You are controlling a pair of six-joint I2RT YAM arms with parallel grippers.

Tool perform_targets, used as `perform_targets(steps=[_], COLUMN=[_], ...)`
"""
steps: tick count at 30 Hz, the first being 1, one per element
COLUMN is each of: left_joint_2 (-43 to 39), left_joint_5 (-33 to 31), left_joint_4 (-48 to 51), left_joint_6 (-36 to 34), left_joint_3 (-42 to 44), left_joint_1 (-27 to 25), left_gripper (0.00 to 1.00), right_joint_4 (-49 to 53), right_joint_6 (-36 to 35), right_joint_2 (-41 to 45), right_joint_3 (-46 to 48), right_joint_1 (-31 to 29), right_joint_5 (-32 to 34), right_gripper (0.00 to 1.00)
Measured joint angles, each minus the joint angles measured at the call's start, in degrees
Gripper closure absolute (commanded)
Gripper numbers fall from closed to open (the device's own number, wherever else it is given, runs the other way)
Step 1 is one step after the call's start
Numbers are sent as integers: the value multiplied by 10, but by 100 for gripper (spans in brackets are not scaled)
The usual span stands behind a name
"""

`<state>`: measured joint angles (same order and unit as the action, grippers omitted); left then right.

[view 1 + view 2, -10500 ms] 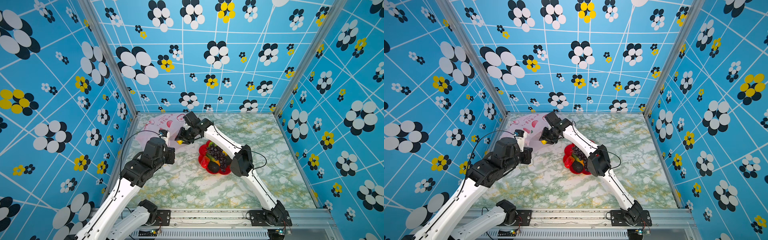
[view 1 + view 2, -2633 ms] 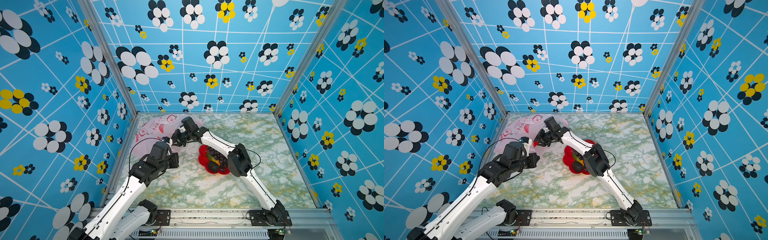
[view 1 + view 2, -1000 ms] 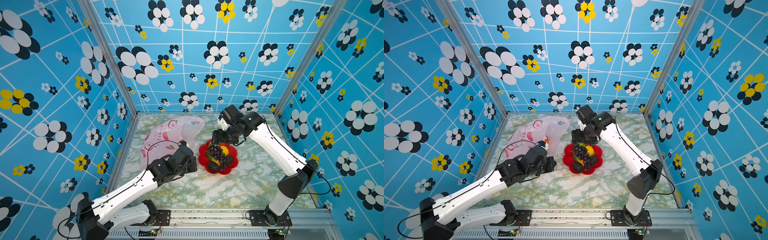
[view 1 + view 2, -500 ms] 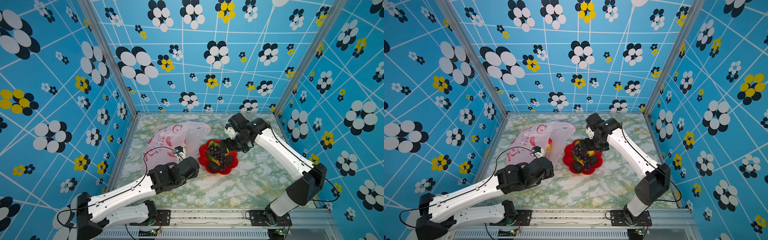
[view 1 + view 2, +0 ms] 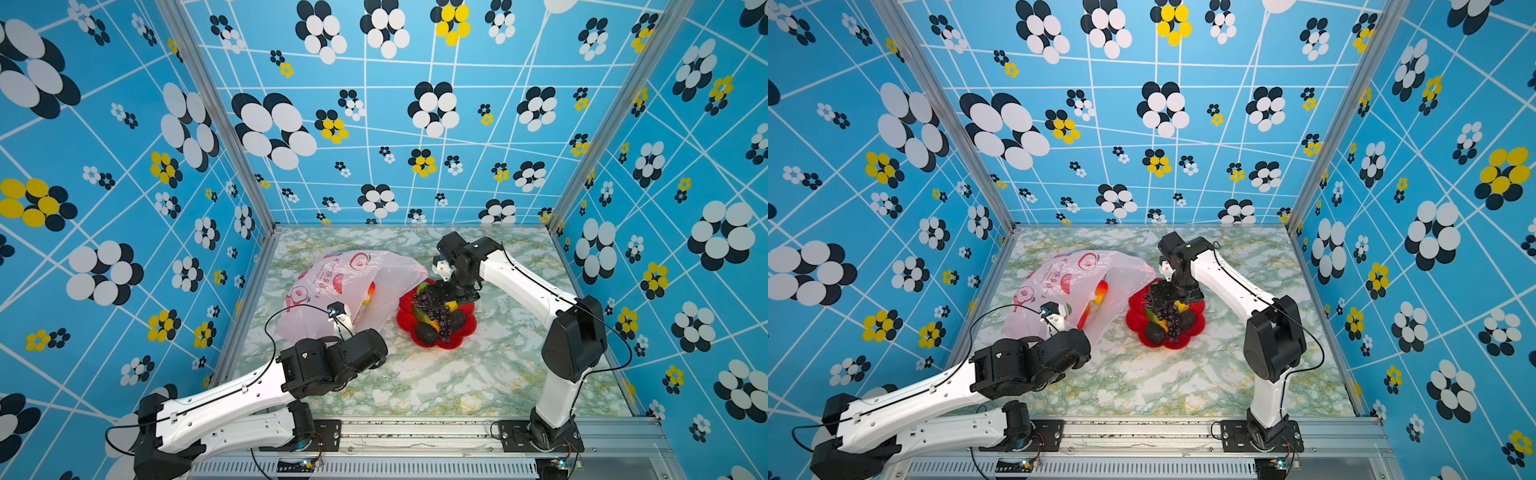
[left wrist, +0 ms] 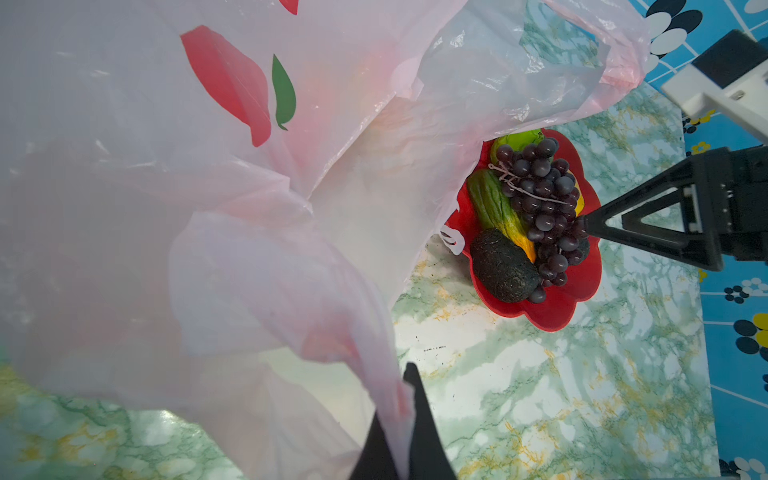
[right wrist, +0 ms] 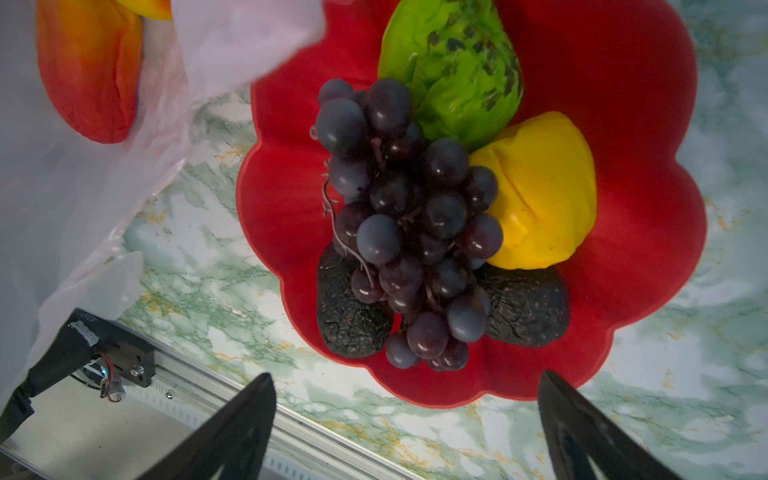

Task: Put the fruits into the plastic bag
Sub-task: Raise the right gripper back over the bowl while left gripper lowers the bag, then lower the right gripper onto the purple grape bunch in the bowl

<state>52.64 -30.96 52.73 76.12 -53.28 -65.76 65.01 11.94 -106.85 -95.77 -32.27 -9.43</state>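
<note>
Your right gripper (image 7: 405,374) hangs wide open just above the grapes (image 7: 407,216), which lie on the red dish (image 7: 623,124). Beside the dish, your left gripper (image 6: 405,399) is clamped on the edge of the bag (image 5: 328,291).

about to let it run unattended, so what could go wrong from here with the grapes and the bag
1. The grape bunch lies heaped over the avocados and the yellow fruit. The open right gripper by it may catch only a few grapes, or knock neighbours off the red dish.
2. The left gripper pinches just a thin fold of the plastic bag; it could slip and the mouth sag shut.
</note>
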Motion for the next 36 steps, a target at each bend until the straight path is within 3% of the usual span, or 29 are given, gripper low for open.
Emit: perform_targets(steps=[8, 22, 36], left_joint_2=[-9, -29, -56], left_joint_5=[12, 75, 80], left_joint_4=[-26, -66, -71], left_joint_6=[-7, -59, -56], left_joint_3=[31, 51, 78], left_joint_1=[2, 75, 76], left_gripper=[100, 100, 100], right_joint_4=[-5, -10, -10], right_joint_6=[-6, -6, -4], right_joint_2=[-45, -93, -116], right_joint_3=[-22, -53, -53], right_joint_1=[0, -7, -15], right_joint_5=[4, 4, 15], right_gripper=[0, 4, 22])
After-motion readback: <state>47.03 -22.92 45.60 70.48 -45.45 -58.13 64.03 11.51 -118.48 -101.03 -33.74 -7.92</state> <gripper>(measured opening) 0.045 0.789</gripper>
